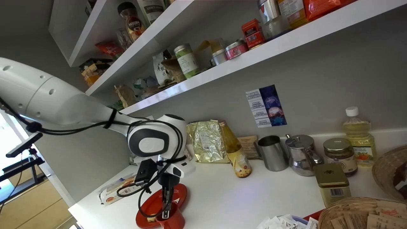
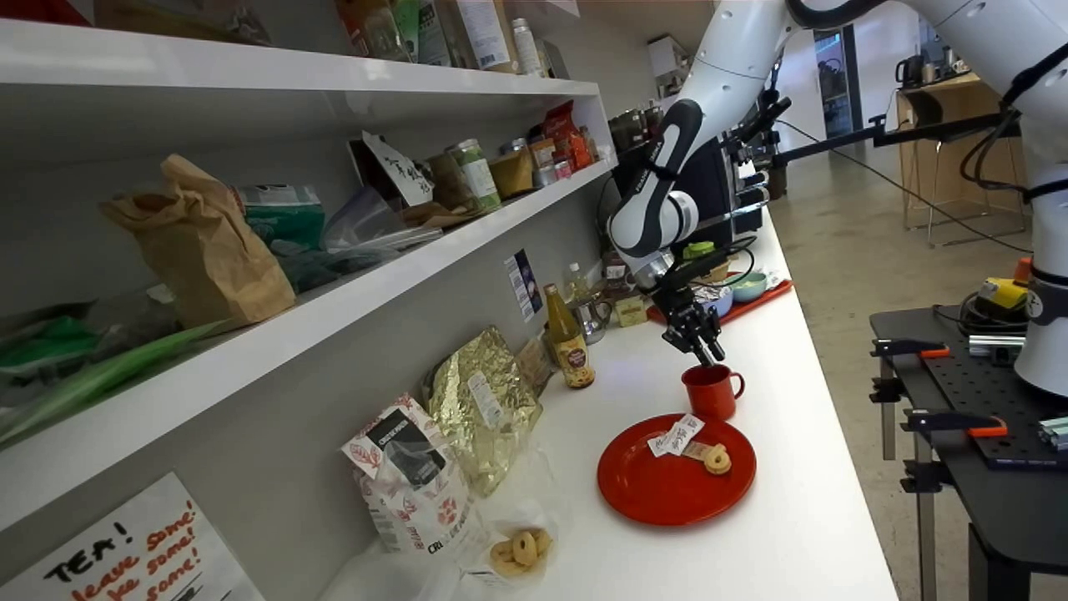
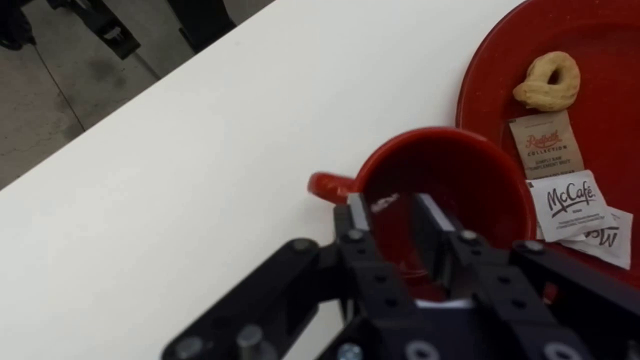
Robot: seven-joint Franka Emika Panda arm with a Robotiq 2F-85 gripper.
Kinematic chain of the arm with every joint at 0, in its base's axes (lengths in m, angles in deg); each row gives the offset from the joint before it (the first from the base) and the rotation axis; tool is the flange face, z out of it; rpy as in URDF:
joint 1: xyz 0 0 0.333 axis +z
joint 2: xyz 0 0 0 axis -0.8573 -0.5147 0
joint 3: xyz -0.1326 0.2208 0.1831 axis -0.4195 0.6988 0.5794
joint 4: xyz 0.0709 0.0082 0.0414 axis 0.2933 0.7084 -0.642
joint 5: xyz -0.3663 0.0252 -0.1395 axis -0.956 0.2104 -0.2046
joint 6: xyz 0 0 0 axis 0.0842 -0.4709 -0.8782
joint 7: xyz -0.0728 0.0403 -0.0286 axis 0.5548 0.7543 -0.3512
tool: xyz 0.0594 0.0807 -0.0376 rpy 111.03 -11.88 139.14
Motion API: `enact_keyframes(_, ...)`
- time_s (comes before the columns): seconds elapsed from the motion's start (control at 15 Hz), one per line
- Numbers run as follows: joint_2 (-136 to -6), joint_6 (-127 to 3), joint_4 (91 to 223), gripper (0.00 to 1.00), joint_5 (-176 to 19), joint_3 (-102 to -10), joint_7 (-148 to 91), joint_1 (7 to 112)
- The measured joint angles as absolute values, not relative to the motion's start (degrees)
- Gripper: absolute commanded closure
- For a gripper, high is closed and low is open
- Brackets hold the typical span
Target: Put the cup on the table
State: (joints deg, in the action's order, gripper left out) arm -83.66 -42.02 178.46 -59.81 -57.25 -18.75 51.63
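Note:
The red cup stands upright on the white table, right beside the red plate. It shows in both exterior views, and in the wrist view I look down into the cup. Its handle points away from the plate. My gripper points down at the cup with its fingers apart. One finger is over the cup's opening and the other is near the rim on the handle side. Whether they touch the cup is hard to tell. In an exterior view the fingertips are at the cup's rim.
The red plate holds a ring-shaped biscuit and sugar packets. A yellow bottle, a gold foil bag and metal jugs stand along the wall. Shelves hang above. The table's edge is near the cup.

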Motion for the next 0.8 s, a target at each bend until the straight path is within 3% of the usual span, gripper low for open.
enact_keyframes(0.13,-83.7,-42.0,178.5,0.68,-59.8,-57.3,-18.7,51.6)
enact_keyframes(0.2,-83.7,-42.0,178.5,0.43,-59.8,-57.3,-18.7,51.6)
enact_keyframes(0.27,-83.7,-42.0,178.5,0.42,-59.8,-57.3,-18.7,51.6)
enact_keyframes(0.47,-83.6,-41.9,178.5,0.23,-59.8,-57.3,-18.8,51.6)
enact_keyframes(0.53,-83.4,-41.9,178.5,0.4,-59.8,-57.3,-18.8,51.6)
enact_keyframes(0.67,-82.7,-41.5,178.5,0.24,-59.7,-57.3,-18.8,51.6)
enact_keyframes(0.8,-81.9,-41.3,178.7,0.23,-59.7,-57.3,-18.8,51.6)
